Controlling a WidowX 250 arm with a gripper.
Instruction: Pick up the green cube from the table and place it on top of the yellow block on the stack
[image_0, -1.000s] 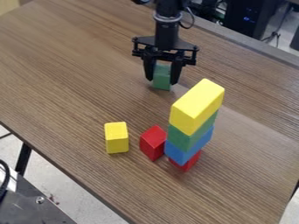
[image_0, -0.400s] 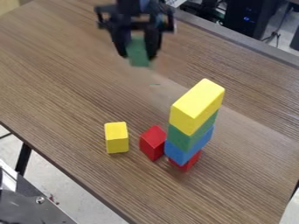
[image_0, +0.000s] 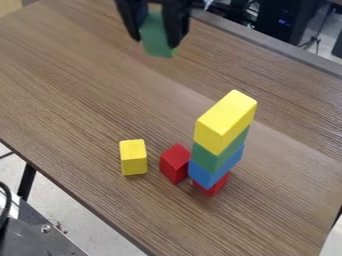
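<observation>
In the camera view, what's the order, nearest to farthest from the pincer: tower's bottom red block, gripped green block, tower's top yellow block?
1. Gripped green block, in the pincer.
2. Top yellow block, crowning the tower.
3. Bottom red block, at its base.

Hand (image_0: 159, 41) up top, fingers (image_0: 178, 25) pointing dn.
</observation>
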